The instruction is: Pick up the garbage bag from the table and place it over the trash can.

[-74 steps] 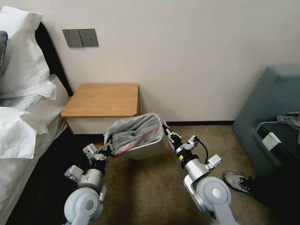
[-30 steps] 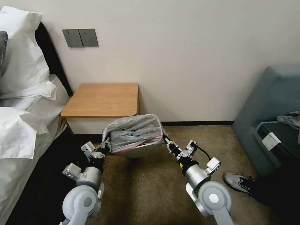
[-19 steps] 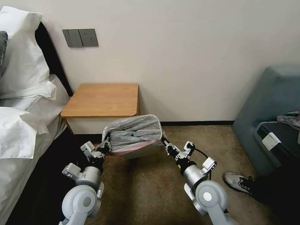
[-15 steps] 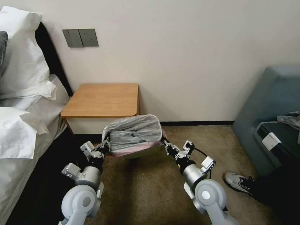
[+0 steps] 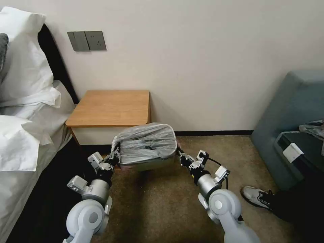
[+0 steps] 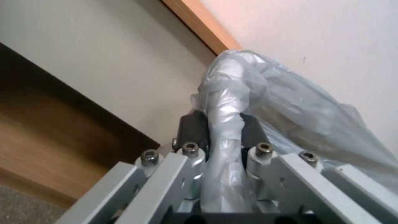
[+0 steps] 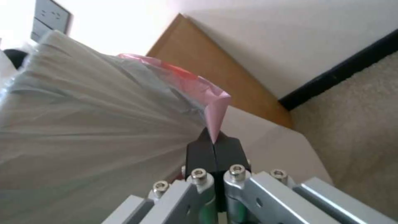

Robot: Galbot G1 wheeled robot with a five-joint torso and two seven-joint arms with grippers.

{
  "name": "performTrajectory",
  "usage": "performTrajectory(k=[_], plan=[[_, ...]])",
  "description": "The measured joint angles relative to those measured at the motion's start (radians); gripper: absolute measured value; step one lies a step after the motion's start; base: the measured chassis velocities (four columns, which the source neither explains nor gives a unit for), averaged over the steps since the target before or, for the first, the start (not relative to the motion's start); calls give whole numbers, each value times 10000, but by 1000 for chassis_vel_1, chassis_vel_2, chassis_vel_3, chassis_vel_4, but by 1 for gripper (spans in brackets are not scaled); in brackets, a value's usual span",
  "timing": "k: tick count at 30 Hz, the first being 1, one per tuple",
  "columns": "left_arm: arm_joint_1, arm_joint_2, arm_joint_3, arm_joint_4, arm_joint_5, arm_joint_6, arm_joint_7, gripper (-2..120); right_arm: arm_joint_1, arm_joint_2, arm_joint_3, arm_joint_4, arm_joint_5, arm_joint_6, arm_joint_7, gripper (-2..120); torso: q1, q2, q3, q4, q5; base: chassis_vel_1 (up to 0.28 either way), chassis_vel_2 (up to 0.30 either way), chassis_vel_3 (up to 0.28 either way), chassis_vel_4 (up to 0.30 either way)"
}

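The garbage bag [image 5: 146,141], crinkly grey plastic with a pink rim, is stretched over the top of the beige trash can [image 5: 152,165], which stands on the carpet just in front of the wooden table [image 5: 111,108]. My left gripper [image 5: 114,157] is at the can's left side, shut on a bunched fold of the bag [image 6: 224,124]. In the left wrist view that gripper [image 6: 224,132] has plastic running between its fingers. My right gripper [image 5: 179,156] is at the can's right side. In the right wrist view it [image 7: 214,146] is shut on the bag's pink rim [image 7: 215,105].
A bed with white pillows [image 5: 23,77] lies along the left. At the right stand a blue-grey armchair [image 5: 290,114] and a person's shoe [image 5: 256,197] on the carpet. Wall sockets [image 5: 86,41] sit above the table. Open carpet lies between my arms.
My right gripper has moved down with the bag's edge. The bag now sits lower over the can, whose near wall shows less, and the can has settled from its tilt.
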Motion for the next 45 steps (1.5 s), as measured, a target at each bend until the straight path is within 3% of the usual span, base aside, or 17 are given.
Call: performTrajectory(k=[6,17,25,28,32,34,36,38,39,41,42,45], plan=[[-17,-13,14,15,-2,3,27,6,-100,-41,60,143,-17,-9,-113,0,0,0,0,0,0,0,0,0,0],[-256,120,-97,506,24,-67,-18,6,-1189,-459,464,1000,-715,450,-1576,39,0,0,0,-1,-1,0,0,0,0],[-339,145,-75,630,35,-100,-172,6,-1517,-566,825,1545,-772,816,-1947,67,0,0,0,0,0,0,0,0,0],[-340,294,-61,515,369,-100,-195,6,-1589,-980,1305,2463,-518,825,-1862,83,0,0,0,-2,0,0,0,0,0],[-308,400,2,453,947,-115,-140,6,-1341,-1547,1338,3051,-503,771,-1679,92,0,1,0,-3,0,0,0,0,0],[-249,488,96,370,1499,-140,-81,6,-885,-2267,1113,3487,-577,654,-1545,99,0,0,0,-2,2,0,0,0,0],[-219,519,140,325,1719,-144,-51,6,-593,-2631,953,3646,-639,520,-1503,99,0,0,0,-1,2,0,0,0,0],[-152,551,236,208,2245,-161,17,6,203,-3495,372,3897,-940,67,-1506,95,0,0,0,-1,2,0,0,0,0],[-152,551,236,208,2245,-161,17,6,203,-3495,372,3897,-940,67,-1506,95,0,0,0,-1,2,0,0,0,0],[-64,569,330,87,2906,-165,91,6,1262,-4330,-514,4019,-1575,-442,-1731,86,0,0,0,0,1,0,0,0,0],[-64,569,330,87,2906,-165,91,6,1262,-4330,-514,4019,-1575,-442,-1731,86,0,0,0,0,1,0,0,0,0],[69,584,438,-45,3692,-183,221,6,2775,-5034,-2069,4024,-2415,-1064,-1897,70,0,0,0,1,0,0,0,0,0]])
